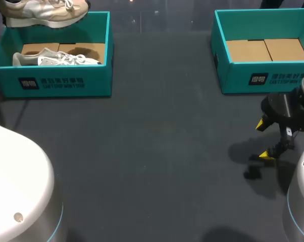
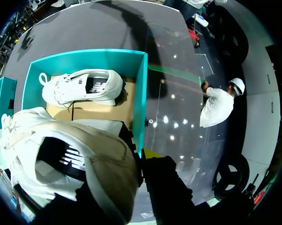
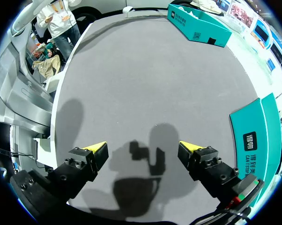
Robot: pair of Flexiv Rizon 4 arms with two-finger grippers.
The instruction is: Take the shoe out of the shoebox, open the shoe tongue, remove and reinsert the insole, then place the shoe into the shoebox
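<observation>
The left gripper [image 2: 143, 164] is clamped on the shoe [image 1: 46, 11], by my reading: one yellow tip shows against the heel end, the other finger is hidden behind the shoe, and the shoe hangs in the air above the far side of the left box [image 1: 61, 83], which only a closed grip would allow. A second shoe [image 1: 56, 59] lies on its side inside that box, on the cardboard floor. The right gripper [image 3: 142, 147] hovers low over the table [image 1: 157, 151] with its fingers wide apart and nothing between them, just in front of the right box [image 1: 263, 78], whose cardboard floor shows. The step in hand looks like the last one, placing the shoe into the left box, and it seems not yet done, since the shoe is still above the walls. The next move calls for bringing it over the left box, lowering it in beside the other shoe and letting go. The table is a dark grey matt sheet, flat and likely grippy enough to keep a sole from sliding. The two boxes stand well apart at the far side, and the stretch between and in front of them gives both arms room to meet
</observation>
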